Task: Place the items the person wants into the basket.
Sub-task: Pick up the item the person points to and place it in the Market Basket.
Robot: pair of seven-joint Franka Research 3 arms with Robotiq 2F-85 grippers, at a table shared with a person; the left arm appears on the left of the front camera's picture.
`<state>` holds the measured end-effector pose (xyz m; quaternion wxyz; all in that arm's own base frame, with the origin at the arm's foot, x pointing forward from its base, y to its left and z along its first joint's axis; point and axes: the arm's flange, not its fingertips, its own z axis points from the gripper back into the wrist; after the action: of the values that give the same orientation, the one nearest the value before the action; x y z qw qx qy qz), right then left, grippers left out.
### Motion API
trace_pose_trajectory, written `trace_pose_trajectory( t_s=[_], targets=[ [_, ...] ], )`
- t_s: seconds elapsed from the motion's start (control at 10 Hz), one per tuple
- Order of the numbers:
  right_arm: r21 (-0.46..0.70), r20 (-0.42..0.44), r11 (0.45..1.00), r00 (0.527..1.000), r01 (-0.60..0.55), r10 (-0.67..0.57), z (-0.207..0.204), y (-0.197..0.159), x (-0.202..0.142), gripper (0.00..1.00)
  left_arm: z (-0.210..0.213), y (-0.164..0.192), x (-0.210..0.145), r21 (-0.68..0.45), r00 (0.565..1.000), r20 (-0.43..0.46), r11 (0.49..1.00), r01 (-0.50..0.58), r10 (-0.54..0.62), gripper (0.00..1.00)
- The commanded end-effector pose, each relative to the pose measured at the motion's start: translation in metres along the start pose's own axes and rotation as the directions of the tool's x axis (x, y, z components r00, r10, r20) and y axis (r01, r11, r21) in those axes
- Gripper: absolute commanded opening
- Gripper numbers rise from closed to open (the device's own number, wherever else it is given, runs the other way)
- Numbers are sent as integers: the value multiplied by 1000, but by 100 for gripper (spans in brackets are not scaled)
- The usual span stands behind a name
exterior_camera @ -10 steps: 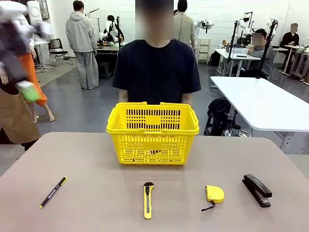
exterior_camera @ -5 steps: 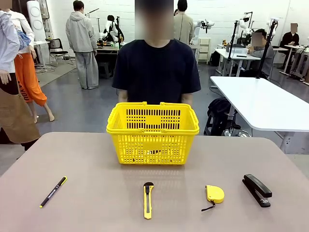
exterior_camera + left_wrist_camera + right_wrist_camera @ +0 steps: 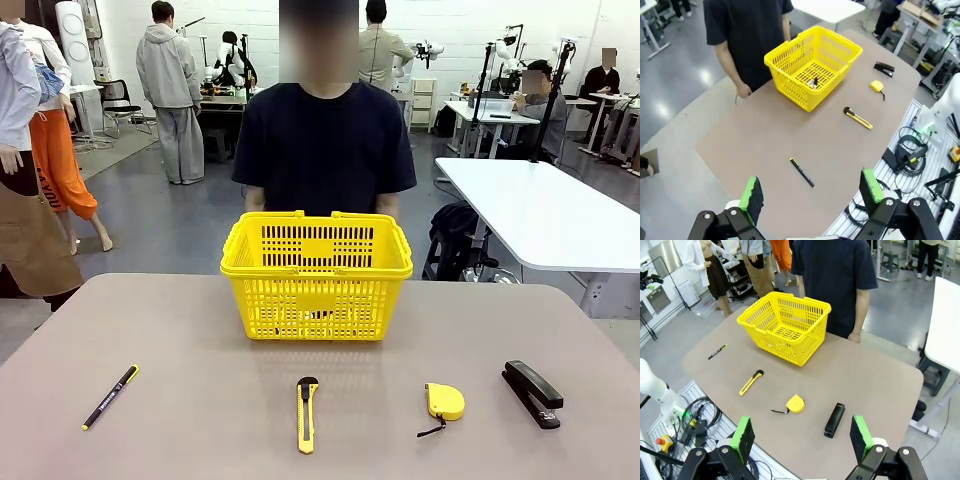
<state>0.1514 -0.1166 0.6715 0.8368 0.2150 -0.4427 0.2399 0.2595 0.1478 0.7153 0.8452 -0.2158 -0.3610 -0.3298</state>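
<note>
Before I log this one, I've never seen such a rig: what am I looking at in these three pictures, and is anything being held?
The front picture looks across the table at a person behind a yellow basket. The other two come from cameras on the robot's wrists: the green-padded prongs at the bottom are the left gripper and right gripper, both open, holding nothing. On the table lie a pen, utility knife, tape measure and stapler. A small white-and-black item lies in the basket.
</note>
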Motion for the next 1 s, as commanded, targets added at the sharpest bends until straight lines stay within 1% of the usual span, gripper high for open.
trace_pose_trajectory(
  t_s=[0.0, 0.3, 0.4, 0.7, 0.9],
  targets=[
    [-5, -15, 1000, 1000, 9, -9, -1, 0, 0, 100, -26, 7, -10, -16, 998, -58, 1000, -15, 14, 100],
    [-5, -15, 1000, 1000, 9, -9, -1, 0, 0, 100, -49, 20, -20, -25, 988, -144, 998, -61, 57, 100],
    [-5, -15, 1000, 1000, 9, -9, -1, 0, 0, 100, -55, 23, -22, -34, 986, -156, 997, -71, 64, 100],
    [-5, -15, 1000, 1000, 9, -9, -1, 0, 0, 100, -55, 22, -22, -26, 988, -143, 998, -64, 59, 100],
    [-5, -15, 1000, 1000, 9, -9, -1, 0, 0, 100, -59, 28, -20, -49, 988, -142, 996, -70, 63, 100]
  ],
)
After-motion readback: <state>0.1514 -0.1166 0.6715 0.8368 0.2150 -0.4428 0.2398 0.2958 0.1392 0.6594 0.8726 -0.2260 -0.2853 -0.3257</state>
